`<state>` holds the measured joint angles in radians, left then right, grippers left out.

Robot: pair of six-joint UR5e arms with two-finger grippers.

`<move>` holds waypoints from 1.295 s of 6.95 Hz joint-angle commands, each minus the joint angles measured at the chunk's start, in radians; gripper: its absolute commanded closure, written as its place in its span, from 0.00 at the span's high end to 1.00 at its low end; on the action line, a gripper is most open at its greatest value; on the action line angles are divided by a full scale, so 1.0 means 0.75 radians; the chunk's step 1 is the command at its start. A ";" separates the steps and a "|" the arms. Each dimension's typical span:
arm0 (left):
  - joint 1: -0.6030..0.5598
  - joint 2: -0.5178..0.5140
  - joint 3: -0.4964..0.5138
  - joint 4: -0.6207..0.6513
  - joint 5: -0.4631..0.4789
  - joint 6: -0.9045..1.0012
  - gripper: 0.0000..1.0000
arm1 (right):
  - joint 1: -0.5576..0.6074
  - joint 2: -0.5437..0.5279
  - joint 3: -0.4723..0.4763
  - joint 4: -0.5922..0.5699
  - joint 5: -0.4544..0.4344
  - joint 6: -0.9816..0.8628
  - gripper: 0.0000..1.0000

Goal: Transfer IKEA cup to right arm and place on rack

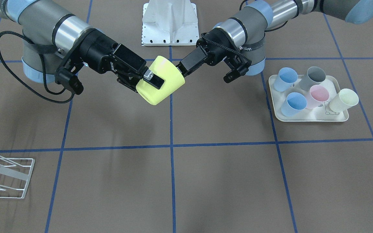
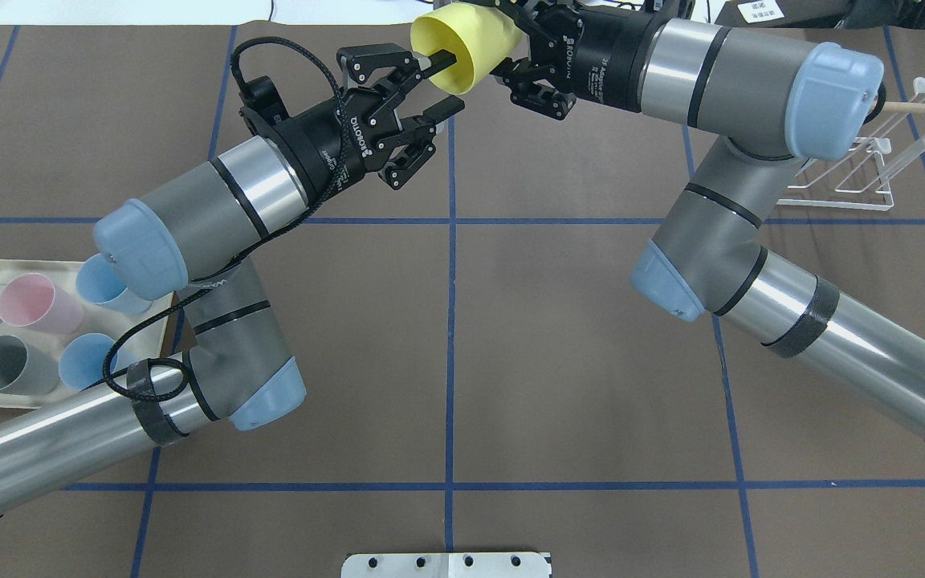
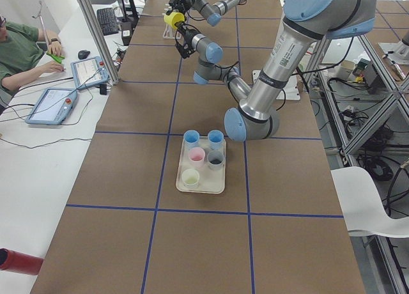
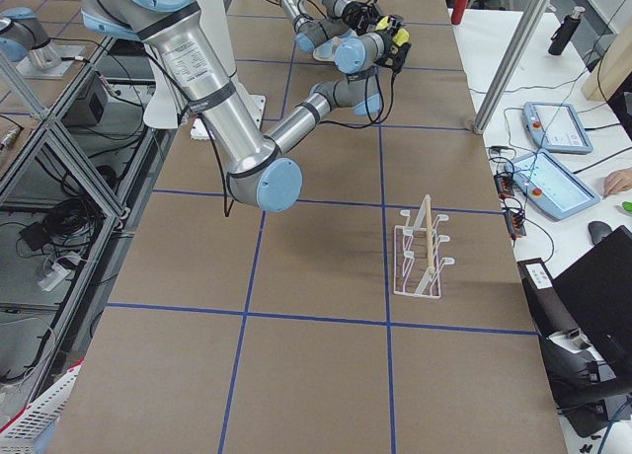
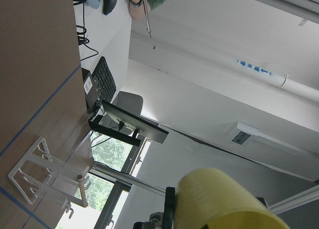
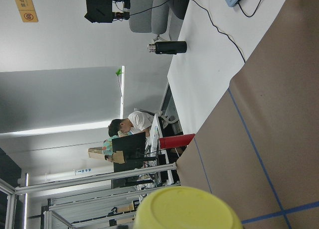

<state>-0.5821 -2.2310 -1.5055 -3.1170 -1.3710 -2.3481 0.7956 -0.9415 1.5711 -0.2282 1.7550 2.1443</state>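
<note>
The yellow IKEA cup (image 1: 168, 76) hangs on its side above the table's middle, between the two arms. My right gripper (image 1: 153, 84) is shut on its base end, with one finger (image 1: 155, 81) lying along the outer wall. My left gripper (image 2: 442, 82) is open at the cup's mouth (image 2: 462, 44), straddling the rim with one finger inside and one outside, well apart. The white wire rack (image 1: 6, 174) with its wooden dowel stands at the table's end on my right, also seen in the overhead view as the rack (image 2: 872, 164). The cup fills the bottom of both wrist views as the cup (image 5: 224, 201) and its base (image 6: 187, 209).
A cream tray (image 1: 306, 119) on my left side holds several cups in blue, grey, pink and pale yellow. The white robot base plate (image 1: 169, 22) sits at the table's middle edge. A person sits at a side desk (image 3: 25, 51) with tablets.
</note>
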 commanded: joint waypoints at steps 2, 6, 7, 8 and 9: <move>-0.007 0.009 -0.001 -0.006 -0.003 -0.001 1.00 | 0.078 -0.043 -0.011 -0.002 -0.002 -0.073 0.00; -0.011 0.107 -0.019 0.004 -0.013 0.305 1.00 | 0.266 -0.155 -0.007 -0.255 0.010 -0.625 0.00; -0.013 0.152 -0.048 0.010 -0.033 0.351 1.00 | 0.323 -0.247 0.010 -0.301 0.000 -0.790 0.00; -0.013 0.193 -0.105 0.055 -0.047 0.418 1.00 | 0.383 -0.325 0.020 -0.303 -0.002 -0.927 0.00; -0.013 0.231 -0.205 0.193 -0.048 0.536 1.00 | 0.436 -0.397 0.036 -0.305 -0.031 -1.015 0.00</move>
<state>-0.5919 -2.0954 -1.5845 -3.0637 -1.4012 -2.0394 1.0701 -1.1684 1.5844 -0.4468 1.7501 1.4903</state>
